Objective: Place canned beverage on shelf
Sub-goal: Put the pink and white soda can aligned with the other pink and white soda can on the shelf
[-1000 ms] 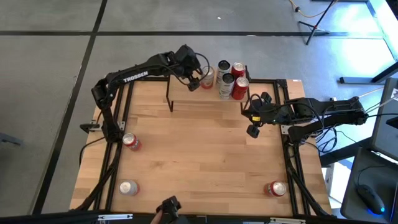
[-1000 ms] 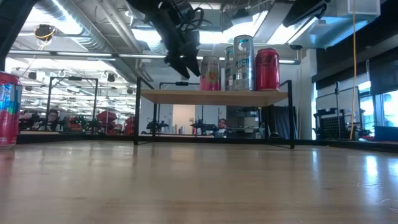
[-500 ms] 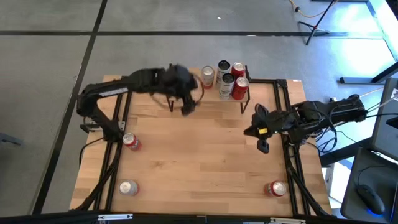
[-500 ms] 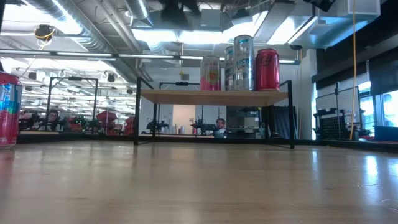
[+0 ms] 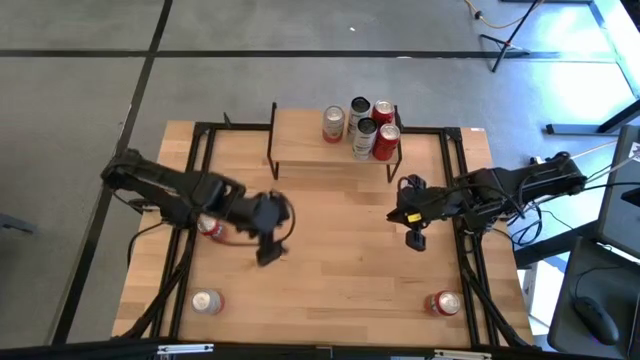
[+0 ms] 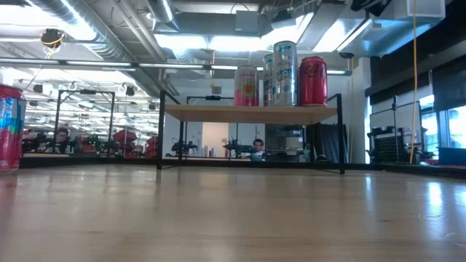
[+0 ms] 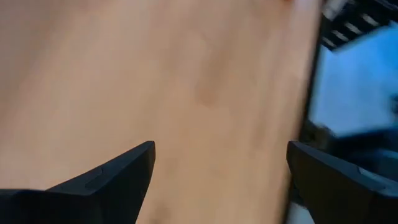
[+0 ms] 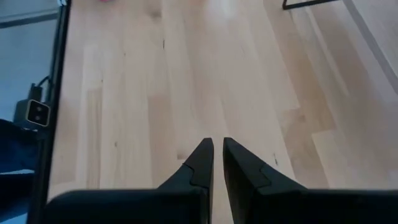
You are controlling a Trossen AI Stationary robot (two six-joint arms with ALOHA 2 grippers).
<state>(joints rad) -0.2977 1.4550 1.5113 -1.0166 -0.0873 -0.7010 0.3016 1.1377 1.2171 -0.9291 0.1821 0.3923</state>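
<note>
The shelf [image 5: 320,152] stands at the table's far edge, its black legs on the tabletop; it also shows in the low view [image 6: 251,114]. Several cans stand upright on its plank: a pink one [image 5: 333,124] [image 6: 246,86], silver ones [image 5: 365,135] [image 6: 284,73] and red ones [image 5: 386,140] [image 6: 313,81]. My left gripper [image 5: 268,250] [image 7: 221,180] is open and empty over the table's left middle, right of a loose red can [image 5: 210,228]. My right gripper [image 5: 415,238] [image 8: 217,162] is shut and empty over the table's right middle.
A silver-pink can [image 5: 206,301] stands near the front left corner and a red can [image 5: 444,302] near the front right. A red can [image 6: 9,127] shows at the low view's left edge. Bare wood lies between the two grippers.
My left gripper has drawn back from beside the pink can on the shelf and swung toward the table's near left, ending over the left middle. The pink can stays upright on the shelf. My right gripper has moved a little toward the near edge.
</note>
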